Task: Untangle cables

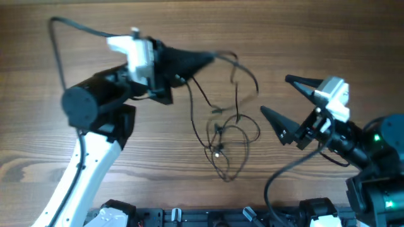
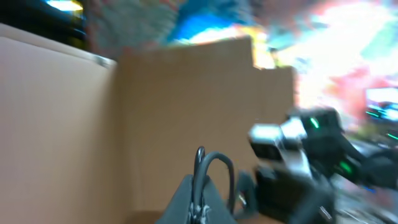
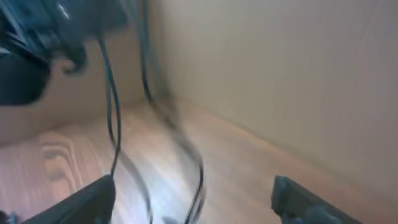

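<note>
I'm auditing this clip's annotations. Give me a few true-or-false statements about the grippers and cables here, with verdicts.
1. The left gripper is shut on the cables. True.
2. The right gripper holds a strand. False: its jaws stand open and empty, to the right of the cables.
3. Most of the cables lie on the table between the two grippers. True.
4. The cables are laid out as separate straight strands. False: they loop over each other in a tangle.
</note>
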